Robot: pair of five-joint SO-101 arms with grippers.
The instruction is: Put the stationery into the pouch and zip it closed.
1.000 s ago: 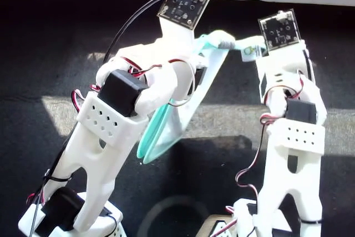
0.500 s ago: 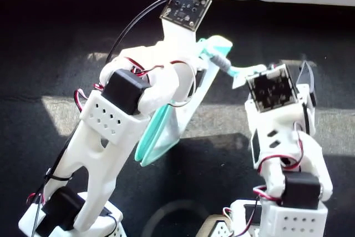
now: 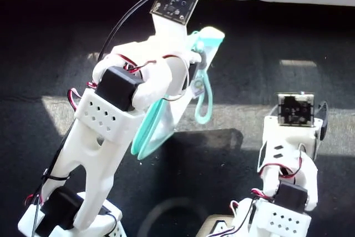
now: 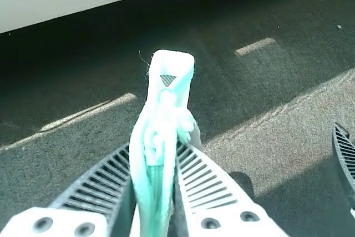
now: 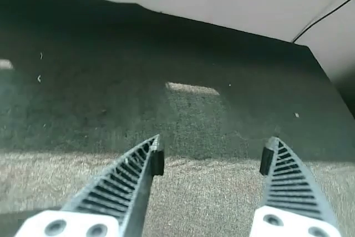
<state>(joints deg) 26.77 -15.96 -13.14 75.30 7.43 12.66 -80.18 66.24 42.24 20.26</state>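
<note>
My left claw (image 4: 157, 148) is clamped tight on the teal pouch (image 4: 169, 79), which sticks out past its tips, held clear of the bench (image 4: 288, 120). Well off to the right, my right claw (image 5: 212, 158) gapes wide, gripping nothing, over the bench.

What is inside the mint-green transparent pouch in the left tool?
The contents of the mint-green transparent pouch cannot be made out; the left tool and its arm cover most of it.
</note>
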